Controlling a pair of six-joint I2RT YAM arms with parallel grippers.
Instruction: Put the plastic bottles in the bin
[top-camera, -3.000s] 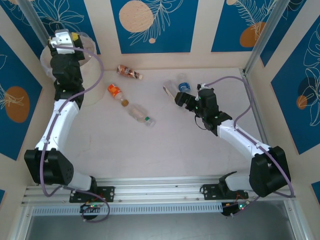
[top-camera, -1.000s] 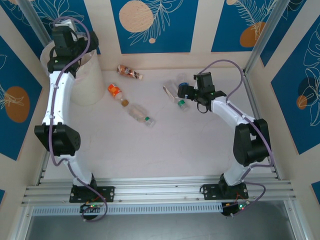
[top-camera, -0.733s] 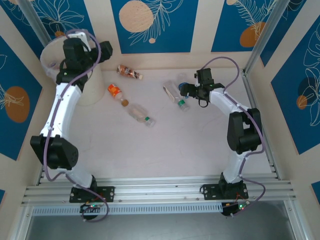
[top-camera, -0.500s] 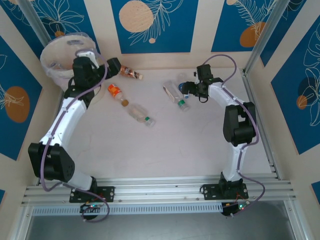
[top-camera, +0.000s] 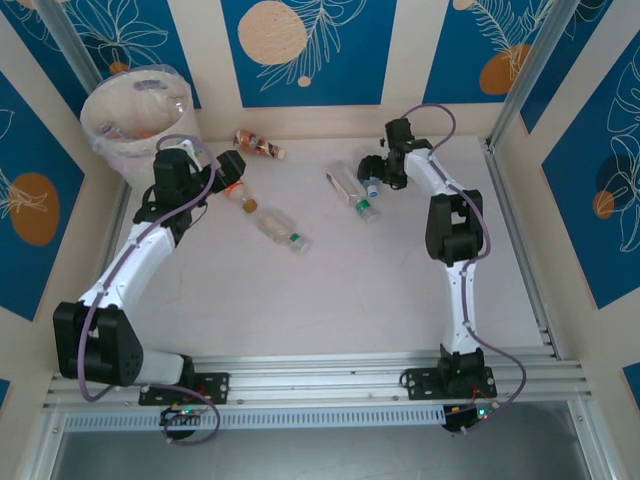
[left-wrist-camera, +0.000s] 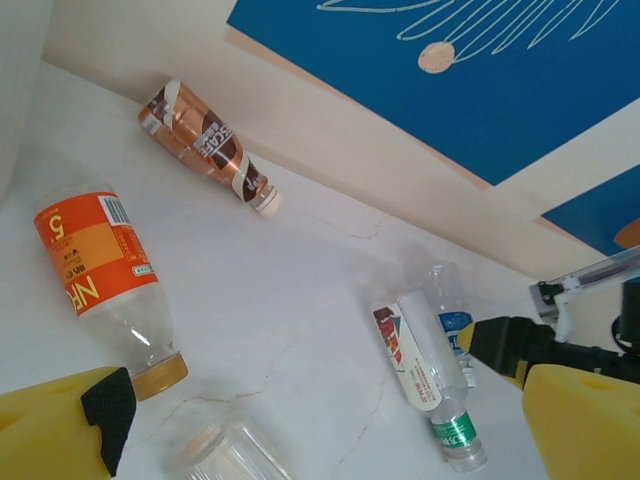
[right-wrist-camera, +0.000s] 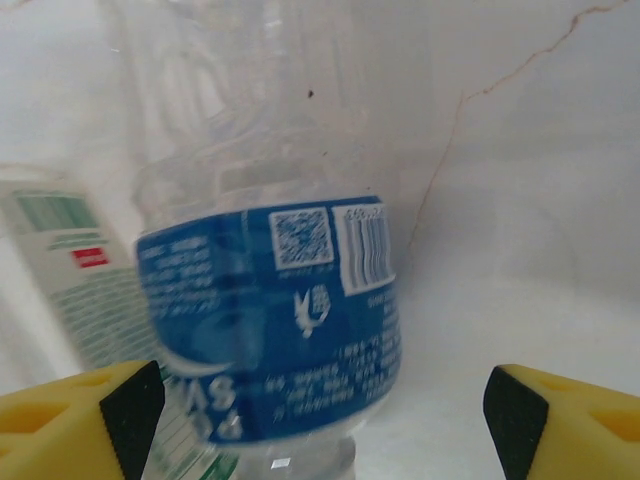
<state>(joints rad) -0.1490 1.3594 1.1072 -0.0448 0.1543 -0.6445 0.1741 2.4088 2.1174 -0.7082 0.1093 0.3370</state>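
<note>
right claw (right-wrist-camera: 320, 412) straddles a clear ridged bottle (right-wrist-camera: 270, 310), blue-labelled

Top cam looks down from above/behind the arm bases over the whole desk (top-camera: 400, 290). Left wrist cam sits high, facing the far wall (left-wrist-camera: 560, 80) (mid-range), sharing the green-capped bottle (left-wrist-camera: 425, 365) w/ top. Right wrist cam is v. close on the blue-label bottle (right-wrist-camera: 270, 320).

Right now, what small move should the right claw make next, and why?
Probably ease a little farther forward, then close: the right claw is open and straddles the blue-label bottle, with a gap showing on one side, so nothing is gripped yet.
</note>
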